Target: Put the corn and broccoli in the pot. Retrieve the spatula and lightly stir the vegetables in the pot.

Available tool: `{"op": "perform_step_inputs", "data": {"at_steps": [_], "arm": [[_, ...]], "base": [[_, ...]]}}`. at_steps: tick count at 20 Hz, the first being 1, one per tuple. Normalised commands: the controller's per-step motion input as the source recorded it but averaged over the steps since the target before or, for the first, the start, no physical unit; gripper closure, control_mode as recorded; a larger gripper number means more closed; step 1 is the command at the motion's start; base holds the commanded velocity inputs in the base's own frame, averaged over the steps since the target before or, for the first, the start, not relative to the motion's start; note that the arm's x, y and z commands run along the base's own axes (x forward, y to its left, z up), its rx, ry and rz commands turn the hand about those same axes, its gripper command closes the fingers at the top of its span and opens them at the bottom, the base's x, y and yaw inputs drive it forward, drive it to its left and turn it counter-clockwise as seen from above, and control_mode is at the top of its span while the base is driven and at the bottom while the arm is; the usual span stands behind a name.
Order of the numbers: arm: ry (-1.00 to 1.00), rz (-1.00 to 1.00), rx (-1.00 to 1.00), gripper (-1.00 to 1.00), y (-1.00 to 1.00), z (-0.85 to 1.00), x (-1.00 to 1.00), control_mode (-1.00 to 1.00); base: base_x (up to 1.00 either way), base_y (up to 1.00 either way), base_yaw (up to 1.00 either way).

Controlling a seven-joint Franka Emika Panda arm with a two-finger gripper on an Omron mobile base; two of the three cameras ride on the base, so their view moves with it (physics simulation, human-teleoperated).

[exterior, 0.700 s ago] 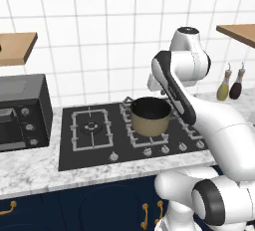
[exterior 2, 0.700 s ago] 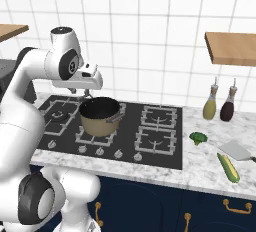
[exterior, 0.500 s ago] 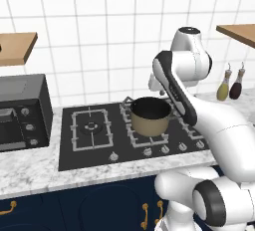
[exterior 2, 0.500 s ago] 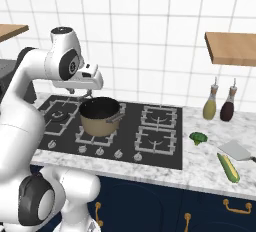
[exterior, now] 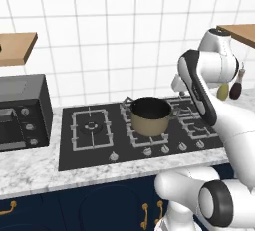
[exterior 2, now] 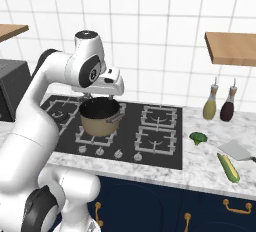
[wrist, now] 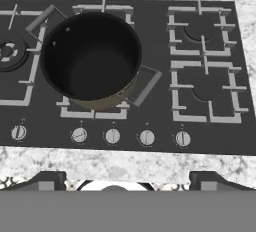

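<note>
Three things wait on the counter far to the right: the corn [exterior 2: 228,167], the broccoli [exterior 2: 198,137] and the spatula [exterior 2: 236,150]. On the stove [exterior 2: 160,146], the pot [exterior 2: 100,117] sits bare inside, ready for them. Above it, the gripper [wrist: 128,180] has its fingers wide apart, holding nothing.

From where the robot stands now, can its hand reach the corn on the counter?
Probably yes. The open hand hovers above the pot, and the corn lies on the marble counter past the stove, beside the spatula. Nothing blocks the path, though the arm must stretch far right.
</note>
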Motion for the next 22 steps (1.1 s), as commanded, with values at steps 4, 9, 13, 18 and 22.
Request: {"op": "perform_step_inputs", "data": {"at_steps": [4,9,13,18,22], "arm": [[0.02,-0.04,0.0,-1.0,-0.03,0.0,0.12,-1.0],[0.01,-0.01,0.0,-1.0,-0.05,0.0,0.01,-1.0],[0.0,0.0,0.01,-1.0,-0.07,0.0,0.0,-1.0],[0.0,0.0,0.0,-1.0,0.0,0.0,0.0,-1.0],[0.0,0.0,0.0,-1.0,-0.16,0.0,-0.06,1.0]], "base": [[0.0,0.0,0.0],[0.0,0.0,0.0],[0.0,0.0,0.0],[0.0,0.0,0.0],[-0.14,-0.31,0.0]]}}
